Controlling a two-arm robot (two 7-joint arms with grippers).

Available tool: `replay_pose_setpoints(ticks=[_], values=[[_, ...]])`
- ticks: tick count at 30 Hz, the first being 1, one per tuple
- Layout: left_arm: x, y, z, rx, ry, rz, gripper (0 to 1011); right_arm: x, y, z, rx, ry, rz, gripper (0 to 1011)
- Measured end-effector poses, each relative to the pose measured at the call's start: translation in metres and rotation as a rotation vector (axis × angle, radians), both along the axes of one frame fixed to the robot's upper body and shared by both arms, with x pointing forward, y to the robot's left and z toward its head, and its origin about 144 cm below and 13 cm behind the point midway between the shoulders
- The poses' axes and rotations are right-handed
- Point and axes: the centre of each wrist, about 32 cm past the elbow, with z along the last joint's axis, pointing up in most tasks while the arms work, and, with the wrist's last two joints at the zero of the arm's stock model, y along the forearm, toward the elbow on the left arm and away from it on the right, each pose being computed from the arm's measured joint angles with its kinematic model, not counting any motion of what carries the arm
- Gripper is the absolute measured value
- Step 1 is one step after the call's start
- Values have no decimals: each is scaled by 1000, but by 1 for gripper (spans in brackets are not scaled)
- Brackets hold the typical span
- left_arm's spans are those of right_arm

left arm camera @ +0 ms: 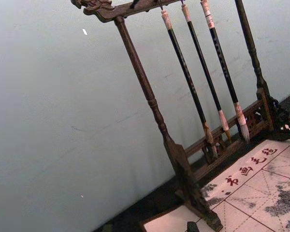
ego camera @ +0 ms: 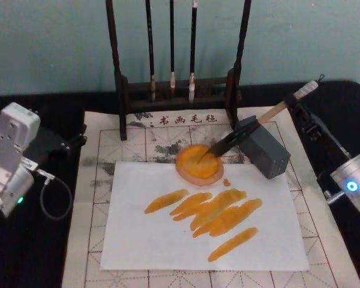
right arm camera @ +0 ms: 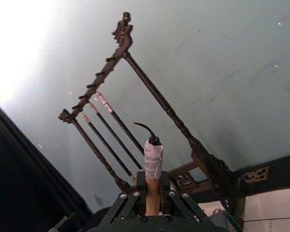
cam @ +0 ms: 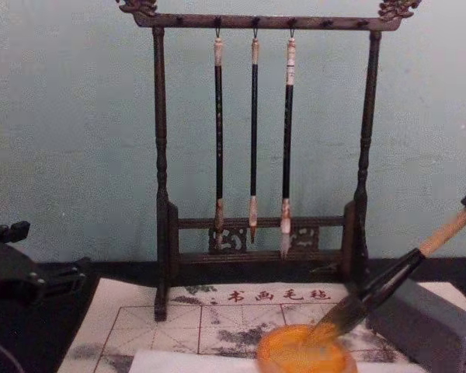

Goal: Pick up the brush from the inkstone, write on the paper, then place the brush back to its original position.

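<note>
Head view: the brush (ego camera: 270,114) lies slanted. Its dark tuft sits in the round, orange-filled inkstone (ego camera: 189,174) and its black shaft leans on the grey block (ego camera: 267,153) just beside the inkstone. The right gripper (ego camera: 295,103) is at the pale upper handle, near the taped end. The paper (ego camera: 168,240) lies on the beige grid mat (ego camera: 90,198), its far edge under the inkstone, and it carries several orange strokes (ego camera: 210,213). Behind stands the dark brush rack (ego camera: 117,72) with three thin brushes (ego camera: 171,42). The left gripper (ego camera: 72,141) is held above the black worktop (ego camera: 24,252) off the mat's left edge, well apart from the brush.

Left wrist view: it looks at the rack, the hanging brushes and a corner of the mat. The left gripper is open.

Right wrist view: the jaws sit against both sides of the wooden handle with no gap showing, grasping the brush.

Chest view: the tuft dips into the inkstone and the handle rises to the right.
</note>
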Motion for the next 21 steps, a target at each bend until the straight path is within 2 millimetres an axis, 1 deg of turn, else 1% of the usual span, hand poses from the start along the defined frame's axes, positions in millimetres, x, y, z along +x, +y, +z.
replay_pose_setpoints(ticks=[21], values=[[0,0,0,0,0,0,1001,11,13,-17,35,50,-23,183]])
